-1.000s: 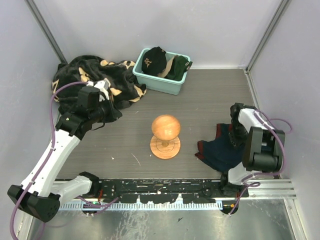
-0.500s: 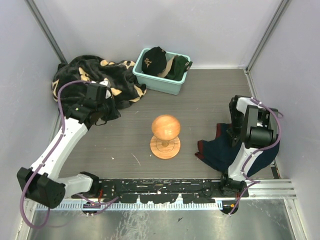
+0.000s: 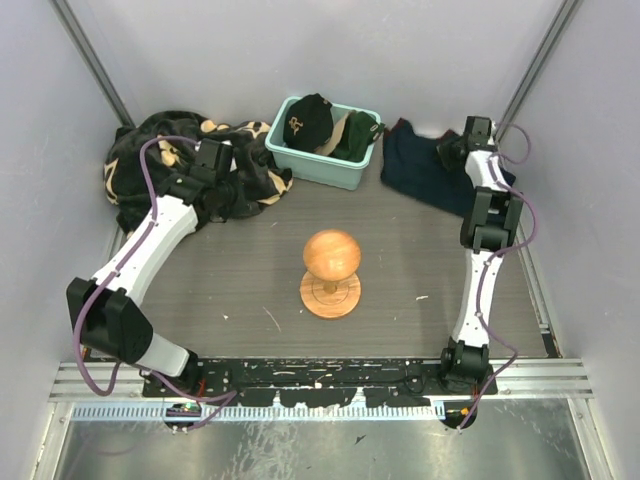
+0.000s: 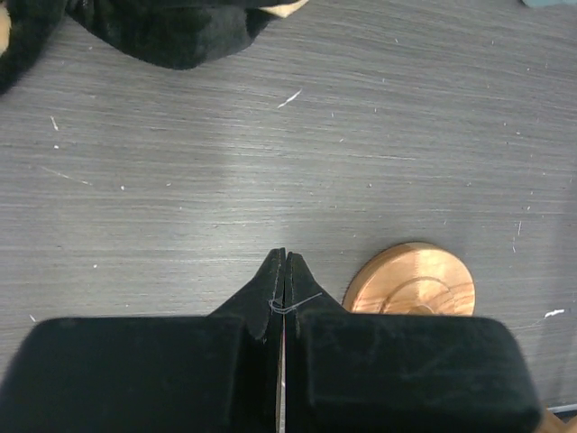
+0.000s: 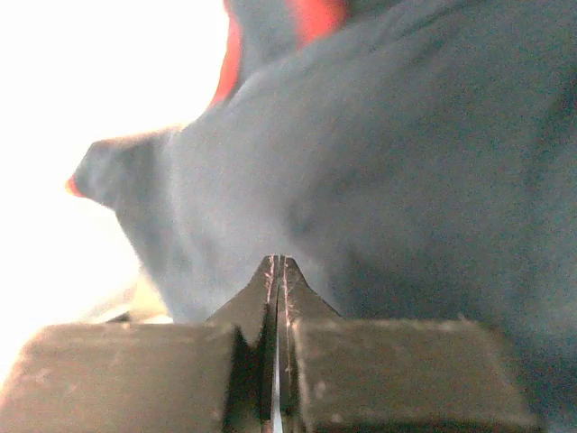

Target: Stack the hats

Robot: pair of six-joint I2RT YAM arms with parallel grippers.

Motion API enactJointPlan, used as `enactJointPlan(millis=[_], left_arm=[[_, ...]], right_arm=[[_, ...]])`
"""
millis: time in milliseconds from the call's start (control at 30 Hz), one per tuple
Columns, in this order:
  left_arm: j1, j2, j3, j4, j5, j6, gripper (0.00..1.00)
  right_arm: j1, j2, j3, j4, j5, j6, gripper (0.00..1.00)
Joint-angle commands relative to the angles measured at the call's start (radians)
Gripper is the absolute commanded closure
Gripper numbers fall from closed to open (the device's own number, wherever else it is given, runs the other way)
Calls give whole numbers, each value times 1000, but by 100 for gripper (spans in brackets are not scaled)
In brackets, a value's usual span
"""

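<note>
Grey table (image 3: 400, 240) from above: black cap (image 3: 308, 118), tan cap (image 3: 338, 130) and green cap (image 3: 360, 135) lie piled in the teal bin (image 3: 322, 170) (far side). Left wrist: left gripper (image 4: 284, 257) pressed together above bare tabletop, near the wooden stand (image 4: 410, 281). Right wrist: right gripper (image 5: 276, 262) pressed together against the navy cloth (image 5: 406, 180).

No legible text or number anywhere, only an unreadable tan logo on the black cap (image 3: 305, 118)
</note>
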Motion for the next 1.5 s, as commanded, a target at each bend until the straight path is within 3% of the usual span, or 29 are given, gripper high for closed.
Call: enactJointPlan(millis=[0, 100, 267, 333, 400, 567, 767, 867, 1033, 1233, 1467], left_arm=[[7, 41, 84, -33, -26, 32, 98], [6, 58, 114, -40, -22, 48, 98], [8, 35, 109, -15, -10, 77, 97], [8, 15, 91, -3, -5, 90, 95], [10, -9, 58, 2, 9, 94, 85], [14, -89, -39, 38, 114, 83, 65], [18, -192, -152, 155, 232, 80, 33], [45, -183, -141, 192, 237, 118, 28], [95, -40, -10, 230, 288, 84, 28], [100, 111, 140, 248, 322, 7, 30], [106, 149, 218, 226, 332, 41, 30]], right_arm=[[34, 65, 199, 760, -117, -49, 99], [41, -16, 129, 964, -55, -77, 99], [62, -162, -9, 1003, -144, -111, 97], [75, -243, -96, 998, -167, -167, 91], [93, -322, -157, 902, -162, -233, 89], [167, -535, -346, 483, -134, -380, 54], [232, -825, -667, 237, -153, -383, 46], [287, -901, -734, 178, -122, -401, 44], [313, -878, -736, 230, -130, -391, 43], [317, -722, -659, 340, -152, -320, 43], [351, -506, -484, 392, -170, -239, 44]])
